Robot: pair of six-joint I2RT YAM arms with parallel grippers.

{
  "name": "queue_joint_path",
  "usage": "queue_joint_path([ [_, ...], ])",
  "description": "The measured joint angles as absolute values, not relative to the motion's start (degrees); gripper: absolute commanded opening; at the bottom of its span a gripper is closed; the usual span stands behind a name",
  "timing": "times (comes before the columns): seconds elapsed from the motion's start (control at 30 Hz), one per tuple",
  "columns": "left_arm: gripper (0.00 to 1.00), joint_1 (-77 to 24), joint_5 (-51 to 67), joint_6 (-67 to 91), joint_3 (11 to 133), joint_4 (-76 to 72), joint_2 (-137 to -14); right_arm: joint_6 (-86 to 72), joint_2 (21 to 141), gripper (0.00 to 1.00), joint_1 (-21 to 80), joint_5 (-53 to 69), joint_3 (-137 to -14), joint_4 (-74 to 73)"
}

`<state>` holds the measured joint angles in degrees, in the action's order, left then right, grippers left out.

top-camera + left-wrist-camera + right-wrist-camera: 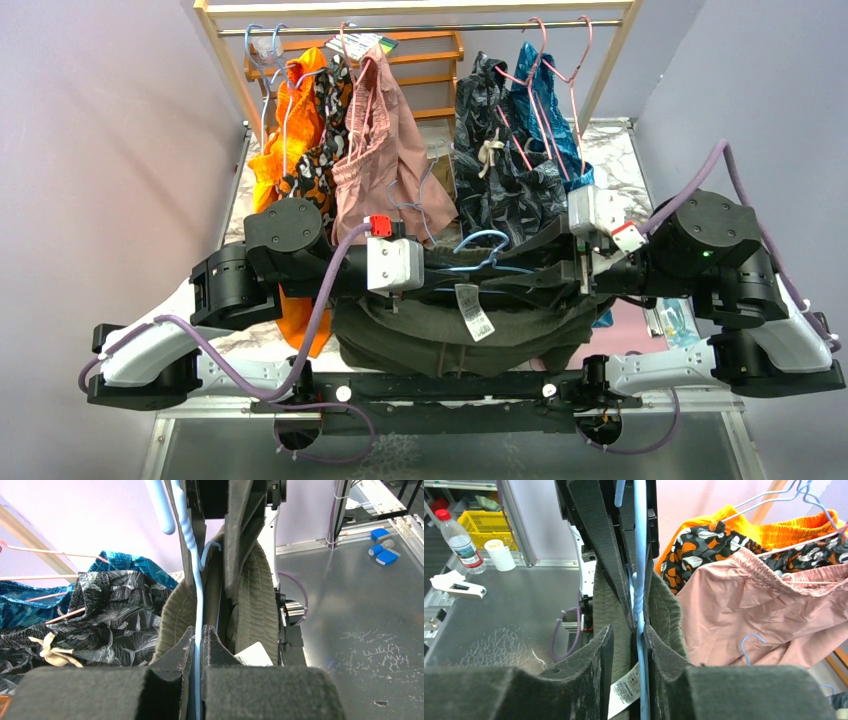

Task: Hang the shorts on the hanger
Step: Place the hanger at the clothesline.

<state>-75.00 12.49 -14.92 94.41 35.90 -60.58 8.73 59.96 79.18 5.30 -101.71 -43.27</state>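
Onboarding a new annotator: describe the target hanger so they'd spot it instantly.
In front of the wooden clothes rack, the left gripper clamps and the right gripper is closing on one hanger. It is light-blue wire, the only one draped with the olive shorts and held off the rack.

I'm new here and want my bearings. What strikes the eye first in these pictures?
The two black arms meet mid-scene, the left tool and right tool facing each other along the light-blue hanger, with the olive shorts hanging around it. Behind them, a wooden rack holds an orange garment and pink shorts.
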Motion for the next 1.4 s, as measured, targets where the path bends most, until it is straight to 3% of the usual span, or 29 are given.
queue_joint_path([
  [0.1, 0.00, -75.00, 12.84, -15.05, 94.35, 35.88, -60.60, 8.16, 60.03, 0.02, 79.18, 5.32, -100.77, -42.19],
  [0.17, 0.00, -75.05, 13.28, -15.14, 93.91, 35.59, -60.51, 7.68, 60.18, 0.01, 79.15, 5.39, -100.12, -41.47],
  [0.2, 0.10, -75.02, 13.52, -15.27, 93.30, 35.38, -60.25, 7.42, 60.12, 0.01, 79.13, 5.39, -99.77, -41.41],
  [0.27, 0.60, -75.02, 13.63, -15.29, 91.92, 34.41, -59.66, 7.29, 59.75, 0.01, 79.15, 5.32, -99.18, -41.39],
  [0.37, 0.97, -75.00, 12.47, -15.62, 89.60, 31.70, -58.81, 7.05, 59.51, 0.01, 79.18, 4.69, -99.02, -42.17],
  [0.6, 0.99, -74.96, 7.16, -15.22, 85.38, 27.20, -53.12, 5.93, 56.90, 0.01, 79.20, -5.58, -100.25, -48.42],
  [0.87, 0.99, -74.96, -1.56, -15.29, 76.71, 17.91, -39.46, 4.16, 54.96, 0.01, 79.22, -32.60, -101.73, -54.26],
  [1.03, 0.99, -74.96, -4.97, -15.42, 74.76, 15.51, -38.44, 4.58, 56.47, 0.01, 79.22, -44.38, -101.75, -52.62],
  [1.4, 0.93, -74.96, -9.26, -15.22, 68.10, 14.50, -39.07, 6.92, 65.80, 0.01, 79.22, -43.77, -110.41, -51.16],
])
